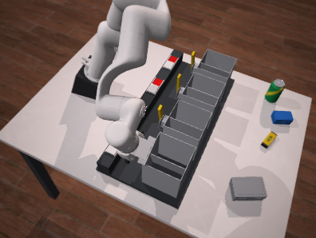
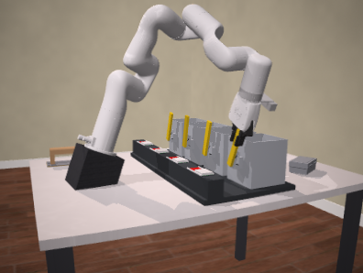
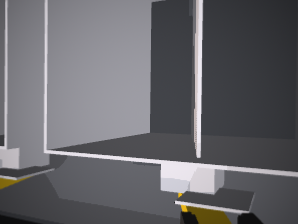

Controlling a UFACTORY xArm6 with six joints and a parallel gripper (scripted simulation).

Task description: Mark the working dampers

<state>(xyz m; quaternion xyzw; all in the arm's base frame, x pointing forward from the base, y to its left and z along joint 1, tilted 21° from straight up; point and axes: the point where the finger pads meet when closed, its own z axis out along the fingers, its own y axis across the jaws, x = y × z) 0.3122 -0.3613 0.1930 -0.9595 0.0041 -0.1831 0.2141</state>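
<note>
My gripper (image 2: 240,137) (image 3: 218,219) is shut on the yellow lever of the nearest damper (image 1: 159,181) (image 2: 268,160). This lever (image 2: 232,157) (image 3: 206,214) leans over. Inside that damper the blade (image 3: 199,75) shows nearly edge-on in the wrist view. The other three levers (image 1: 159,113) (image 1: 179,83) (image 1: 193,60) stand upright on their grey open-topped dampers. All four sliders show red in the exterior view: the nearest slider (image 2: 202,171), the second (image 2: 178,159), the third (image 2: 159,150) and the farthest (image 2: 144,143). The arm partly hides the near sliders in the top view.
The dampers stand in a row on a dark base (image 1: 183,193) behind the black slider rail (image 2: 183,176). Beyond the base lie a green can (image 1: 274,91), a blue block (image 1: 282,117), a small yellow object (image 1: 269,139) and a grey box (image 1: 247,188) (image 2: 302,165).
</note>
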